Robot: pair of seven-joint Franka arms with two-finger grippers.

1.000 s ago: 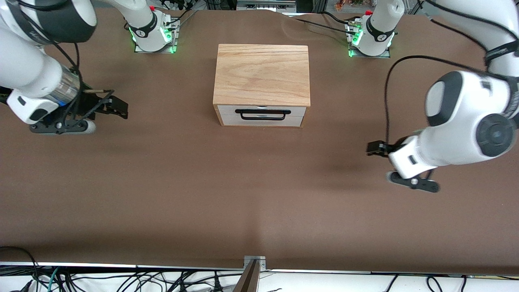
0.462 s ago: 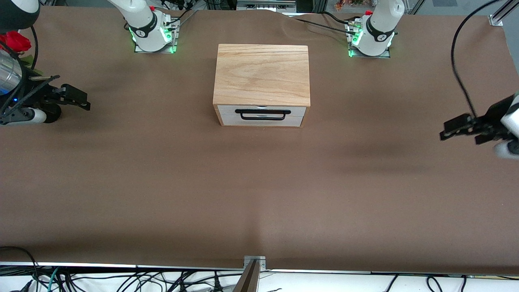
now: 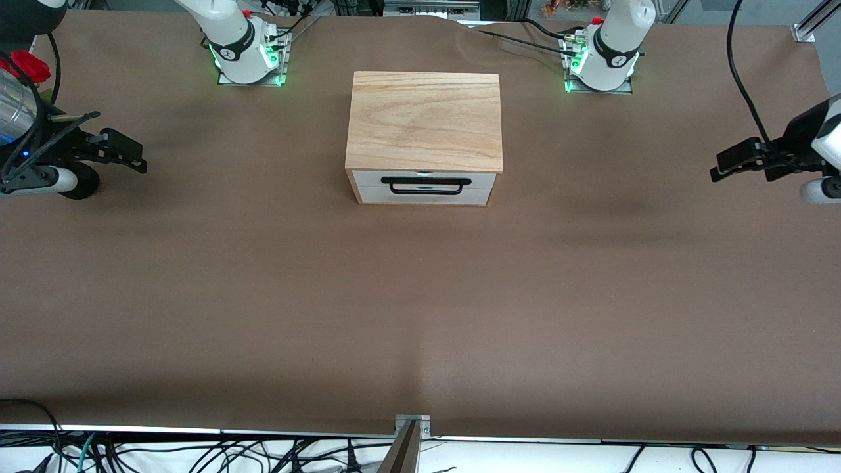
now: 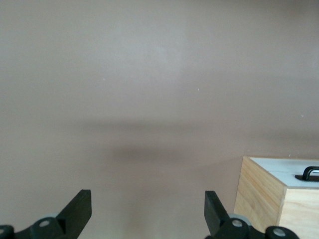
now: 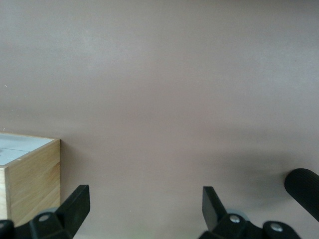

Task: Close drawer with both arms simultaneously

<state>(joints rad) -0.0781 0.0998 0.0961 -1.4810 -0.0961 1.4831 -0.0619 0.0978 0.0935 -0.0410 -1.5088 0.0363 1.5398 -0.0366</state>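
Note:
The drawer [image 3: 424, 188] has a white front panel and a black wire handle [image 3: 426, 184]. It sits pushed in, flush with the light wood box [image 3: 425, 121] in the middle of the table. My left gripper [image 3: 728, 164] hangs over the table [image 3: 420, 295] at the left arm's end, well apart from the box, open and empty. My right gripper [image 3: 135, 157] hangs over the right arm's end, open and empty. The left wrist view shows open fingers [image 4: 79, 211] and the box's corner [image 4: 261, 194]. The right wrist view shows open fingers [image 5: 77, 204] and the box [image 5: 32, 181].
Both green-lit arm bases [image 3: 248, 59] [image 3: 601, 62] stand farther from the front camera than the box. A red thing [image 3: 26, 64] shows at the right arm's end. Loose cables [image 3: 197, 453] and a metal bracket [image 3: 412, 427] lie along the table's front edge.
Both arms have swung away from the box toward their own ends of the table. The drawer and box have not moved.

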